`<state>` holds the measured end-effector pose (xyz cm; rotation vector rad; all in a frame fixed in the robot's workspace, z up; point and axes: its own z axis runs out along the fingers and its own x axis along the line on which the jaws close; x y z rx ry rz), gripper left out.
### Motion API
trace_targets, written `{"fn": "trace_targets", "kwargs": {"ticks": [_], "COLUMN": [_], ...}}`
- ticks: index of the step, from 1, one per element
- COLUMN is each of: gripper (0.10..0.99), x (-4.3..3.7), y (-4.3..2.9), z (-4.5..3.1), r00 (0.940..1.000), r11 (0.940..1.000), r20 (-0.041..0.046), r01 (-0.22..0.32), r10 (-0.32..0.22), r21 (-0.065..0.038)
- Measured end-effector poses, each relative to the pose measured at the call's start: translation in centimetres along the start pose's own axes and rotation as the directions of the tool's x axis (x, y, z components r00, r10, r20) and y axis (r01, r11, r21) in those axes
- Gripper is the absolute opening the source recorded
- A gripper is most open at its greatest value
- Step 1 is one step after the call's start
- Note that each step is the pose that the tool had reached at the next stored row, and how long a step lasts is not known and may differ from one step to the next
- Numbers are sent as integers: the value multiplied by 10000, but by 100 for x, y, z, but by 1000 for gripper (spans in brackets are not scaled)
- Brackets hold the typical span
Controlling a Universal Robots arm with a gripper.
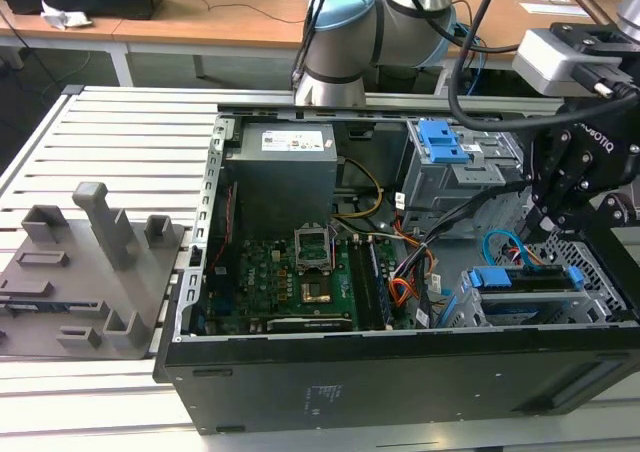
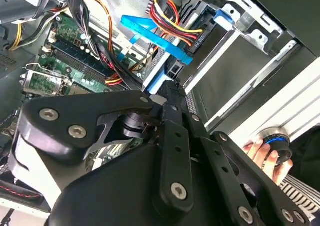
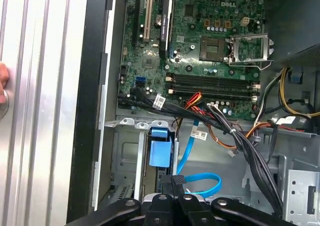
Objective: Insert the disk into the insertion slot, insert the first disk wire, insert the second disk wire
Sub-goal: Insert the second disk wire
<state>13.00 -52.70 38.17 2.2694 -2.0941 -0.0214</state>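
Gripper poised over the disk seated in the insertion slot; fingers shut on nothing. Second disk wire loops beside it.

The power supply label print is unreadable.

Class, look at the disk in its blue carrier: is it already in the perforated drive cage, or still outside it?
In. The disk sits in the insertion slot in the exterior view, with the tool just above.

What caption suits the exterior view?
Robot gripper poised over the light-blue cable inside an open computer case.
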Motion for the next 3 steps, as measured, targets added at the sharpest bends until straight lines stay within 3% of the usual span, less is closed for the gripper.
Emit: {"fn": "trace_targets", "kwargs": {"ticks": [3], "gripper": [106], "x": [0], "y": [2], "z": [0], "r00": [10000], "r11": [10000], "r20": [0], "r01": [0], "r10": [0], "r21": [0]}}
